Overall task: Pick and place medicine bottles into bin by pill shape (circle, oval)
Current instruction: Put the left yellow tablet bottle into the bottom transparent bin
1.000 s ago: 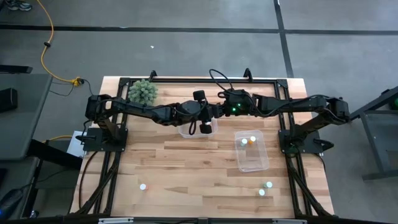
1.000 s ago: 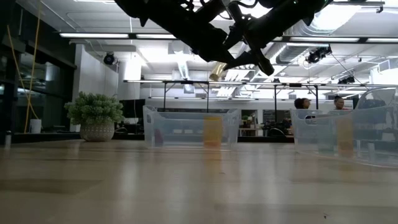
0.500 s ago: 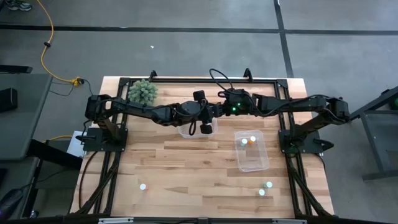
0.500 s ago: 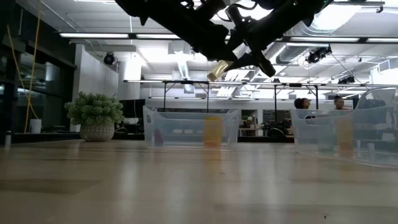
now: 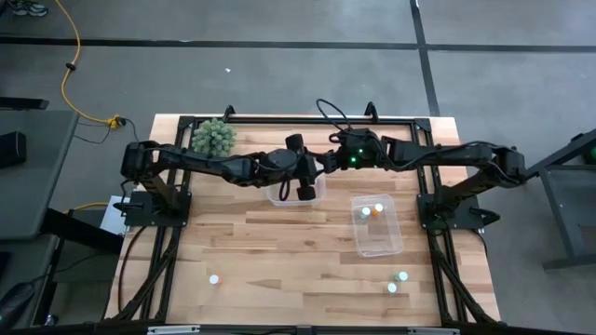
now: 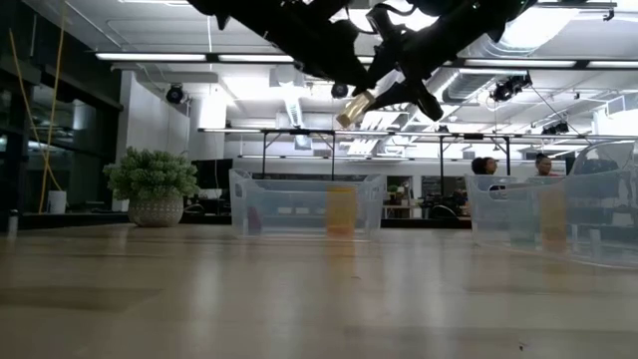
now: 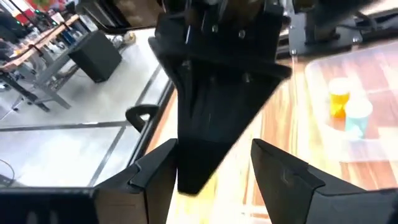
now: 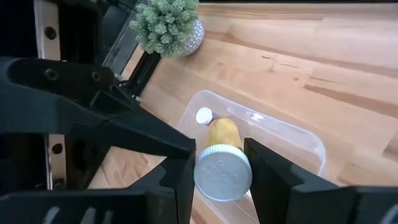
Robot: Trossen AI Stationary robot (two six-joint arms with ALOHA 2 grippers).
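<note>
My right gripper [image 8: 222, 186] is shut on a medicine bottle with a white cap [image 8: 222, 174] and an orange body, held in the air above a clear tub [image 8: 292, 140] near the table's far edge. The bottle also shows tilted in the low view [image 6: 357, 105]. Another white-capped bottle [image 8: 203, 115] lies in that tub. My left gripper [image 7: 214, 180] is open and empty, facing the right gripper [image 5: 333, 163] just to its left. A second clear tub [image 5: 386, 244] holds two bottles [image 5: 372, 211]. Loose bottles stand on the table near the front edge [image 5: 213, 278] [image 5: 398, 281]. My right gripper pinches the bottle's cap end [image 8: 200, 163] between its two fingers, one on each side. The bottle lies along the fingers, cap toward the wrist and bottom pointing away and down. It is lifted clear, tilted, above the tub.
A green spiky plant in a pot [image 5: 213, 138] stands at the far left of the table. A dark frame [image 5: 279, 119] runs along the far edge. Bare wood lies between the tubs and the front edge. People show in the room behind [image 6: 488, 166].
My two grippers have drawn a little apart: the left toward the table's left edge, the right toward the right edge and slightly up, carrying the bottle, which stays tilted above the tub.
</note>
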